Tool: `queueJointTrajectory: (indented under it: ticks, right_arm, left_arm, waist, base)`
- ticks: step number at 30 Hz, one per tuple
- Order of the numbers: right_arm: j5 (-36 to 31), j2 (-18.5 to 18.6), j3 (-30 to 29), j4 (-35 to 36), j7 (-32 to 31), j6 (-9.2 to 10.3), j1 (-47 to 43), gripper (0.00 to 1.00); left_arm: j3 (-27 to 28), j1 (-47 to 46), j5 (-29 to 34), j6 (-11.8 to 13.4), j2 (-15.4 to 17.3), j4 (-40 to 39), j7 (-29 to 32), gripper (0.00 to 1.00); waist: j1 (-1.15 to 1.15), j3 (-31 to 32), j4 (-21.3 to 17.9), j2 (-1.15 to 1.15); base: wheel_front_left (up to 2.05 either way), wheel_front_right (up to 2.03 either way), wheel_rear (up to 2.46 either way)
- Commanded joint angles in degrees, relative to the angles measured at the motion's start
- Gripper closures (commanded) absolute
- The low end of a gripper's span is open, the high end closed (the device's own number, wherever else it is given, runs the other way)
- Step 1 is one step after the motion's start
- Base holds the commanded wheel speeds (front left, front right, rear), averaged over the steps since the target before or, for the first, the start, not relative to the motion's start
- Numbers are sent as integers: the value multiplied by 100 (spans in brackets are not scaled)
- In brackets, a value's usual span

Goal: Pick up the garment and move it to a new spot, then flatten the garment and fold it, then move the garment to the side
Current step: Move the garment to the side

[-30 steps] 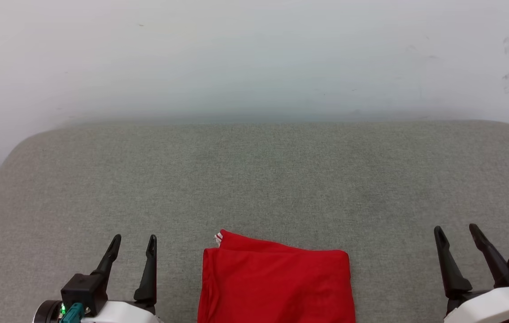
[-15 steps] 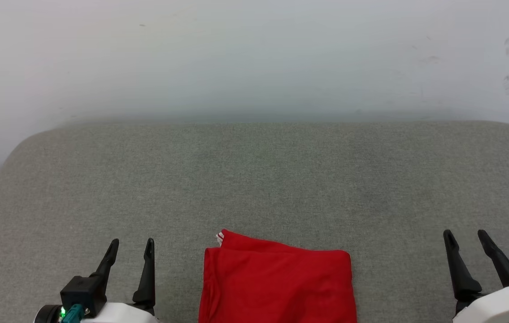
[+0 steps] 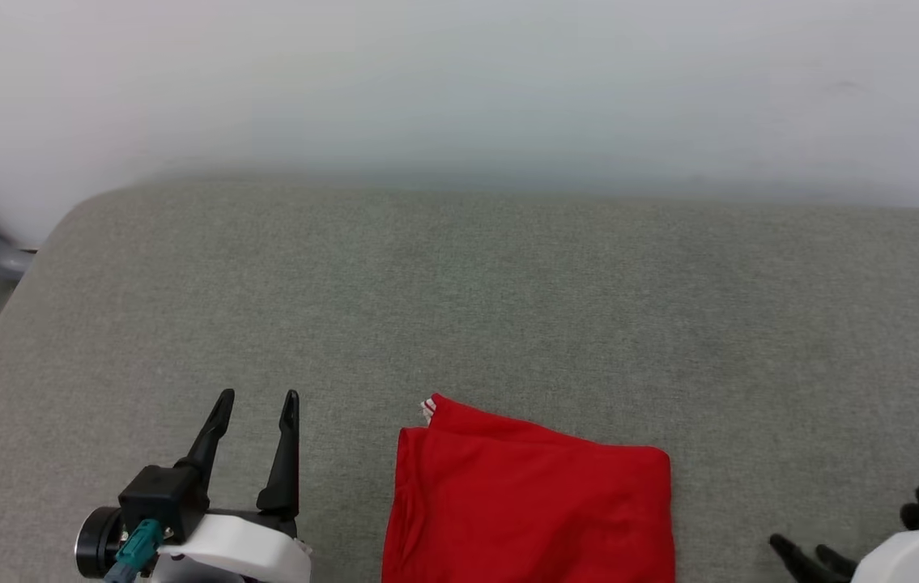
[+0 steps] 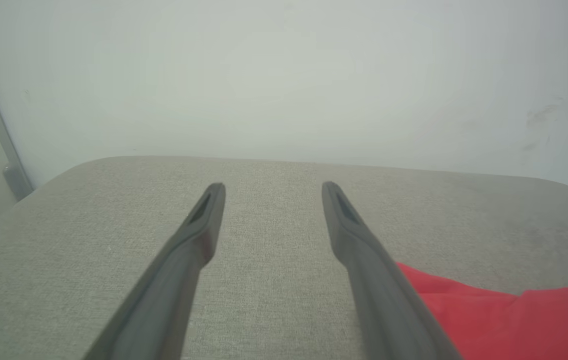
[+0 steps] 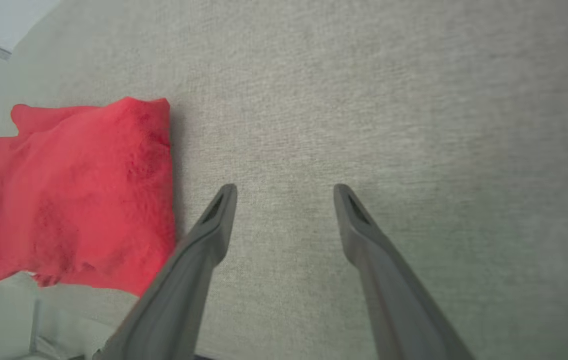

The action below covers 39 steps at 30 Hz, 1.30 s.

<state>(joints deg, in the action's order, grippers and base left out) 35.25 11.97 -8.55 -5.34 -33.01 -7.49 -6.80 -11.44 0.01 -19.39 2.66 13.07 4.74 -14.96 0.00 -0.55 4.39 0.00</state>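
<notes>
Noted the garment (image 3: 528, 502) folded into a compact red rectangle at the near edge of the counter (image 3: 459, 308), between the two hands and touching neither. Spotted a scrap of striped trim poking out at its far-left corner. Could not see the numerals.

Logged the left hand (image 3: 258, 397) just left of the garment, fingers spread wide, pointing toward the wall, holding nothing. Logged the right hand (image 3: 797, 549) low at the right, apart from the garment's right edge. Checked it in the right wrist view: likewise spread wide and empty, bare counter cover between the fingers.

Judged to be at the last step, moving the folded stack aside.

Expect a light, limp knit with no stiffness, prone to sagging or unfolding if lifted from a single point. Expect enough grip from the textured cover to bunch the lower layers under a drag. Recommend pinching through all layers at the left and right edges, one hand each, and lifting level. Avoid taking the top layer alone. No fragility concern.
</notes>
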Motion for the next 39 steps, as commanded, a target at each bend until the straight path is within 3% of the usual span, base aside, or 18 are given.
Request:
queueJointTrajectory:
  ticks: [1,6,19,20,21,35,39]
  right_arm:
    - [74,-62,96,-27,-194,0,107,0]
    - [366,-293,389,-155,-660,0,305,0]
    - [713,-536,928,-1123,-1026,6,792,0]
    - [705,-528,949,-1177,-1061,6,795,65]
    - [700,-525,956,-1202,-1066,6,811,100]
    - [128,-177,966,-753,-859,4,933,100]
    - [-215,-46,874,-572,-974,4,908,100]
  left_arm:
    - [4,-100,45,-41,-13,-45,-29,0]
    - [55,-241,108,-103,-54,-109,-29,0]
    - [249,-455,246,-305,-269,-78,-29,0]
    - [264,-459,266,-318,-290,-72,-29,0]
    - [284,-459,274,-336,-308,-62,-29,0]
    - [350,-246,543,-488,-317,83,-29,0]
    - [367,-136,609,-446,-292,3,-29,0]
  waist:
    - [0,-122,130,0]
    - [0,-321,374,0]
    - [0,-748,741,0]
    - [0,-755,748,0]
    - [0,-760,750,0]
    - [0,-266,373,0]
    - [0,-162,-2,0]
  base:
    - [0,0,0]
    - [0,0,0]
    - [0,0,0]
    - [0,0,0]
    - [0,0,0]
    - [0,0,0]
    - [0,0,0]
